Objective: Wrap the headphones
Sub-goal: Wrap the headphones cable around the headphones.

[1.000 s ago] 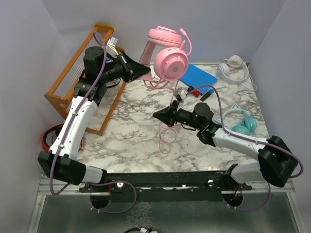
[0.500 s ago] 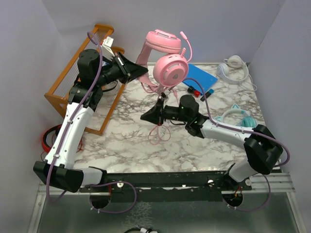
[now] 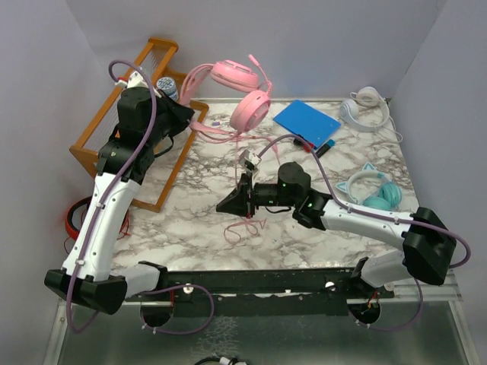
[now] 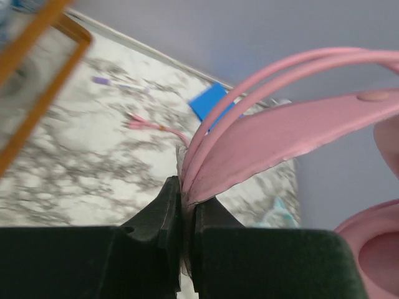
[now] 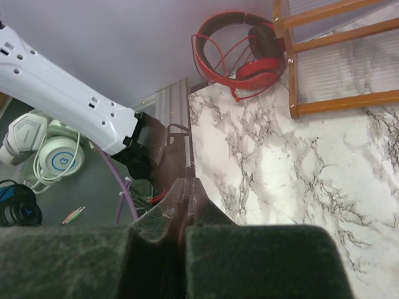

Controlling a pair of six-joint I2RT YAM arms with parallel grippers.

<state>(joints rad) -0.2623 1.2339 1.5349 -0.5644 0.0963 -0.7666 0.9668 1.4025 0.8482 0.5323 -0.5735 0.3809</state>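
Where the worktop (image 3: 190, 236) meets its near edge, bare marble runs across the front. The pink cable (image 3: 242, 226) lies in loose loops just behind that strip, near the middle. Right above those loops the right arm (image 3: 358, 217) reaches in low from the right. Its jaws are pressed fully together and point left; whether a strand of cable is pinched between them I cannot tell.

Left of the loops, open marble stretches to the wooden rack (image 3: 103, 144), which sits slanted at the left edge. Red-and-black headphones (image 5: 249, 53) lie at that edge, against the wall. Teal headphones (image 3: 377, 194) with cat ears rest near the right edge. Further back lie a flat blue pad (image 3: 304, 122) and, in the far right corner, white headphones (image 3: 364, 106).

At the far left the left arm (image 3: 114, 190) stands tall, its jaws clamped tight on the headband of the pink headphones (image 3: 247, 110), which are held up over the far edge. The headband's thin wires and padded strap meet at the grip. One ear cup hangs tilted toward the worktop, and a thin pink boom sticks up.
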